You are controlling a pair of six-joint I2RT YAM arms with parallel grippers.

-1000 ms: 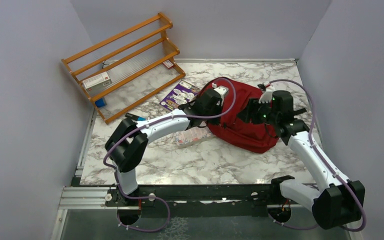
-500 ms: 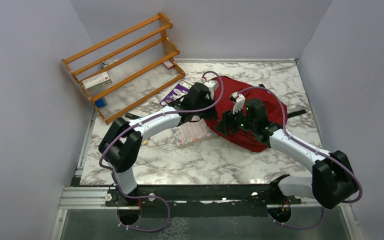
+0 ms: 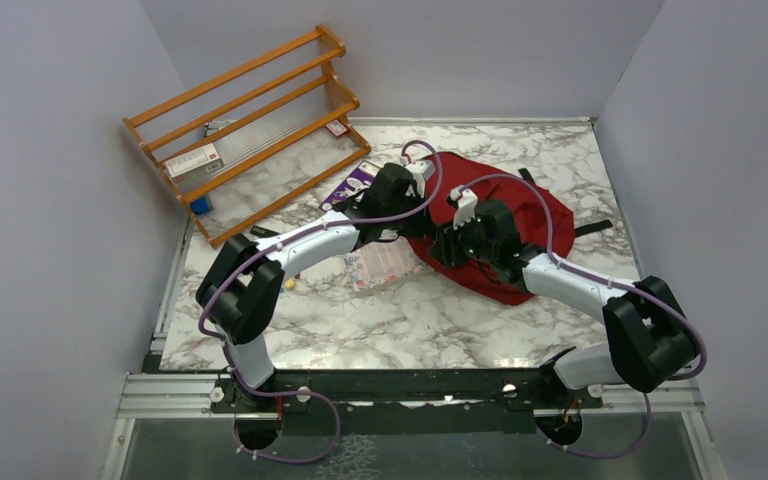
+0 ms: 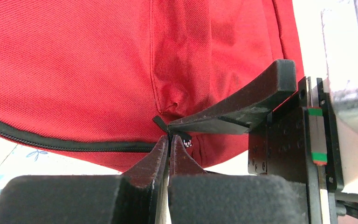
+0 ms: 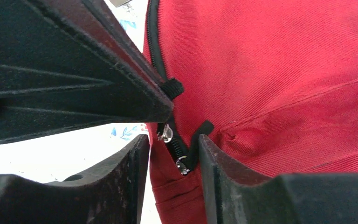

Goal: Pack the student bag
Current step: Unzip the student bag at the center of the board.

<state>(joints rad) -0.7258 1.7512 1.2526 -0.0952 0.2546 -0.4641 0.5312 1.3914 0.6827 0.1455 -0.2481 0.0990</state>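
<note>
Swung across from the right, the right pincer (image 5: 172, 158) now sits at the left edge of the student bag (image 3: 520, 210). The bench (image 3: 360, 320) carries it flat, right of centre; its zipper (image 4: 51, 142) looks closed, so no contents show. The left pincer (image 4: 169, 147) is clamped on the black end tab (image 4: 161, 123); the right, narrowly parted, straddles the zipper pull (image 5: 181, 164). Opening is in hand; next, grip and draw that pull.

The left arm (image 3: 315, 243) and the right arm (image 3: 572, 285) are built of white links joined by bulky black joints, with a purple cable (image 3: 441, 180) looped along each. Matte black, wedge-shaped fingers (image 4: 140, 172) are fitted, and green and red marks (image 4: 319, 157) are seen on one side plate.
</note>
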